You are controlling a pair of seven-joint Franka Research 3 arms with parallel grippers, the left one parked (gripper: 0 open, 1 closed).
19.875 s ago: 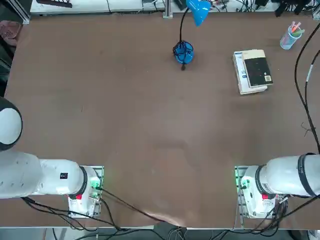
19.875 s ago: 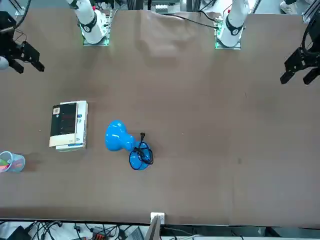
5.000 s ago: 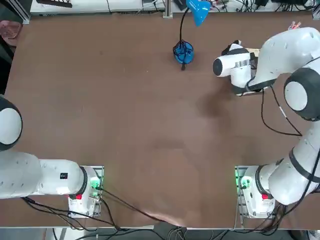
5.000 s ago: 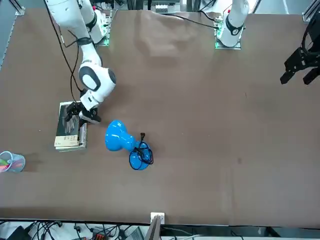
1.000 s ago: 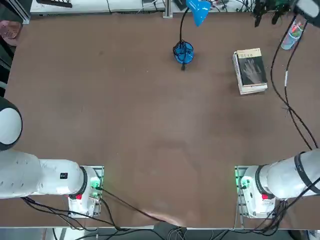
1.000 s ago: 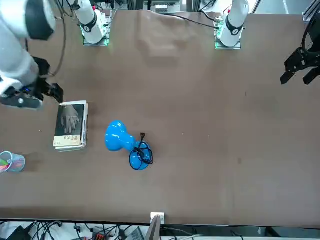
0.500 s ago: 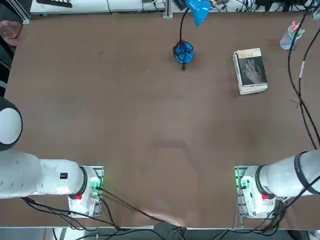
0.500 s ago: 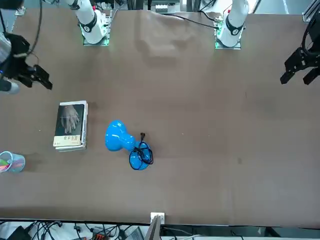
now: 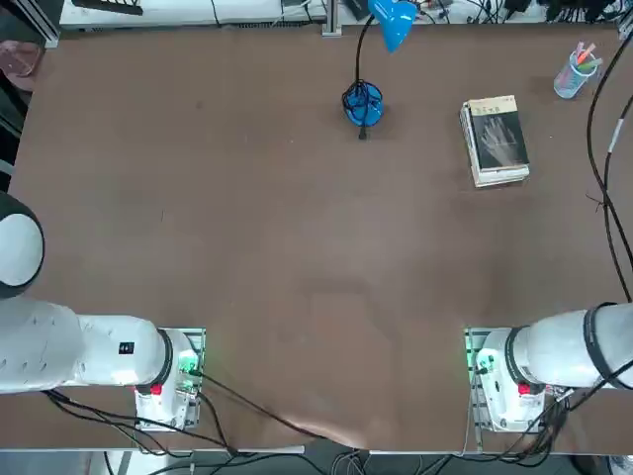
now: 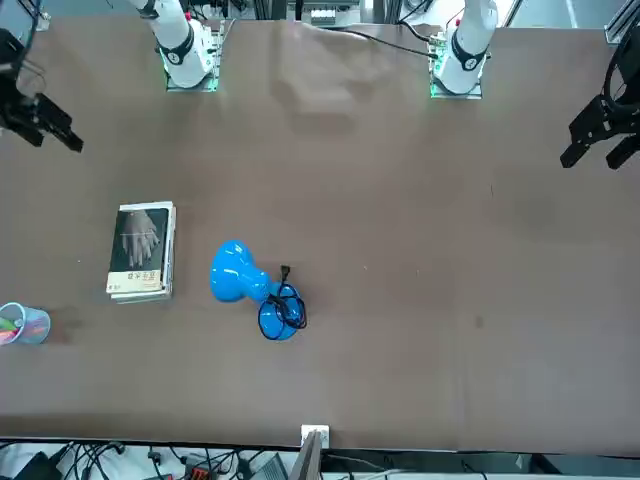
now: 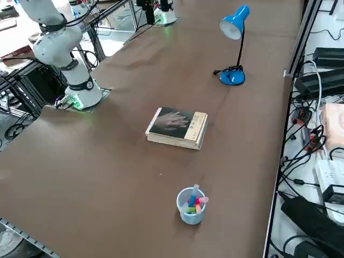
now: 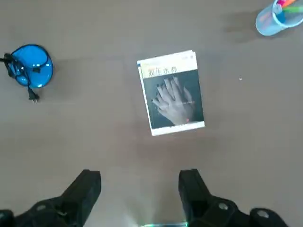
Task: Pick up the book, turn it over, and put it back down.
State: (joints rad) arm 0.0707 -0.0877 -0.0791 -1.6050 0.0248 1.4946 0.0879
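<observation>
The book (image 9: 497, 139) lies flat near the table's far right, its dark grey cover with the pale hand image facing up (image 12: 173, 92). White page edges show along its side (image 11: 196, 130). In the front view the book (image 10: 141, 250) rests on another, white book, with nothing else touching it. My right gripper (image 10: 55, 133) hangs high over the table's right edge, well clear of the book and nearer the robot's side. Its two black fingers (image 12: 88, 188) stand wide open around empty air, with the book lying far below and beyond my right gripper (image 12: 139, 184).
A blue desk lamp (image 9: 363, 103) stands at the far middle of the table, left of the book. A pale blue cup of coloured pens (image 9: 575, 70) sits at the far right corner. The right arm's base (image 9: 514, 381) is at the near edge.
Over the last second my open gripper has shifted only slightly toward the robot's side. The book has not moved; earlier it lay white-and-black cover up.
</observation>
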